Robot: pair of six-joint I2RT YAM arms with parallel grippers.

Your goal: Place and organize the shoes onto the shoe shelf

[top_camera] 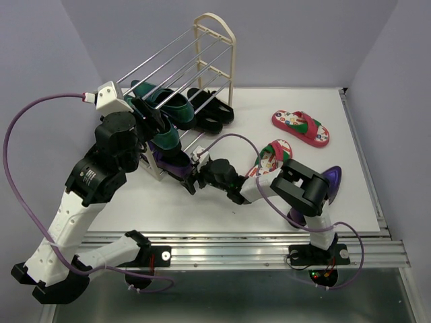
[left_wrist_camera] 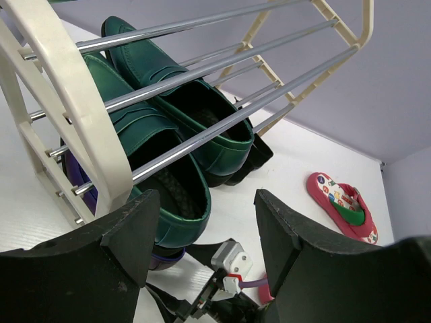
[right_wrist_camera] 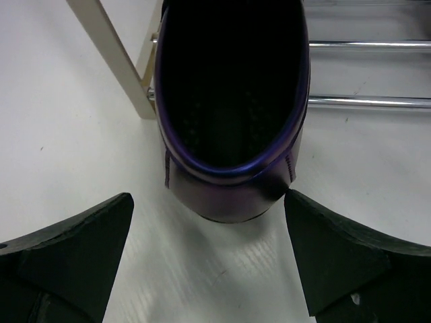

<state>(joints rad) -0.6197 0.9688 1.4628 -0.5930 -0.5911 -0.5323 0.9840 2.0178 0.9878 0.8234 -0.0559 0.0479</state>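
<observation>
"Logging entry one," says the clerk. "The right end effector (right_wrist_camera: pixel 209 262) has its jaws spread wide and grips nothing. The heel of one purple loafer (right_wrist_camera: pixel 229 195) lies just ahead of it, between the two fingers but apart from both. Its toe is on the lowest rods of the shoe shelf (top_camera: pixel 215 40)."

"Reason for that position?" asks the checker.

"Probably lined up to nudge or pinch the heel and seat the loafer straight. It is glossy, smooth and round-backed, so it may slip."

"Entry two?"

"The left end effector (left_wrist_camera: pixel 205 202) is open and empty. It hovers at the shelf's near end frame, with the dark green shoes (left_wrist_camera: pixel 202 128) straight ahead on a middle tier. They look like matte leather with stitched aprons, and they sit side by side across thin chrome rods. The frames are arched cream plastic."

"Outstanding stock?"

"Behind the right end effector, back along its arm, two red flip-flops (top_camera: pixel 301 128) lie flat on the white bench (top_camera: pixel 202 208), showing patterned insoles. The second purple loafer (top_camera: pixel 331 180) is by the elbow. The black strappy shoes (top_camera: pixel 212 111) are already shelved low down, beyond the left end effector."
</observation>
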